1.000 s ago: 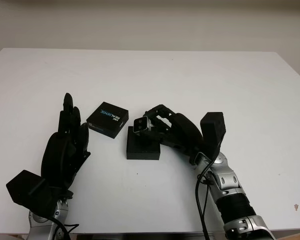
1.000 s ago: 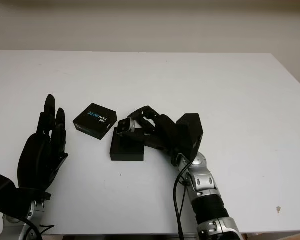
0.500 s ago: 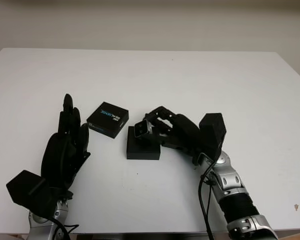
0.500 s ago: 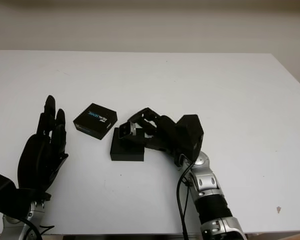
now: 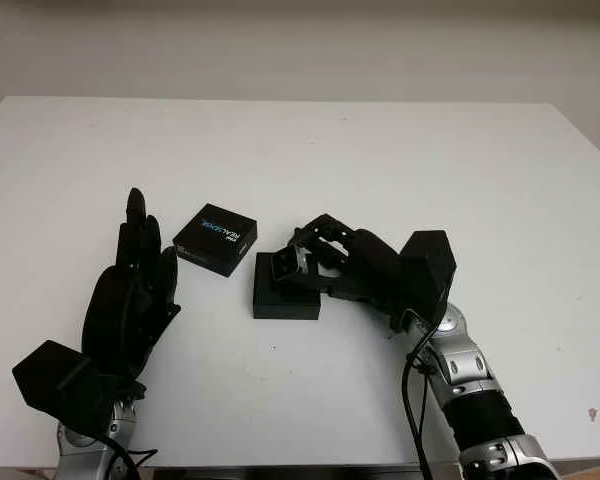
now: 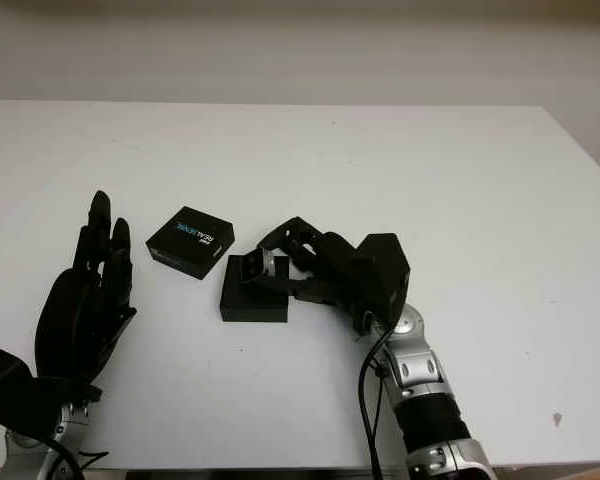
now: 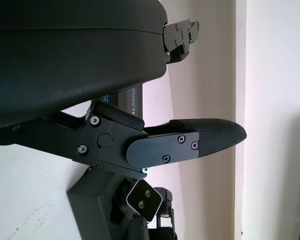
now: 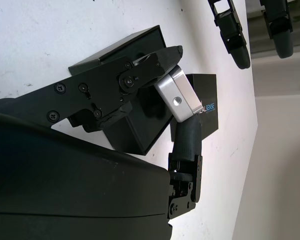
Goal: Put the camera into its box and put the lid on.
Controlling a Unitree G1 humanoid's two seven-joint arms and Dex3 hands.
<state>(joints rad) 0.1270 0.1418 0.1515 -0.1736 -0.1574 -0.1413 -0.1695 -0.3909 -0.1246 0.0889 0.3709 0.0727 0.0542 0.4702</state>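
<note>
The right hand [image 5: 325,265], entering from the lower right of the frame, is closed around the silver camera [image 5: 283,266]. The fingers [image 8: 125,75] clamp the camera body on opposite sides. The camera sits directly over the rear edge of the open black box [image 5: 285,297], tilted; contact with the box interior cannot be confirmed. The box lies on the white worktop [image 5: 380,160] at centre frame. The lid [image 5: 215,239], black with blue-and-white lettering, lies on the worktop just beside the box, toward the upper left of it. The left hand [image 5: 135,290] is open at the lower left of the frame, holding nothing, near the lid but apart from it.
</note>
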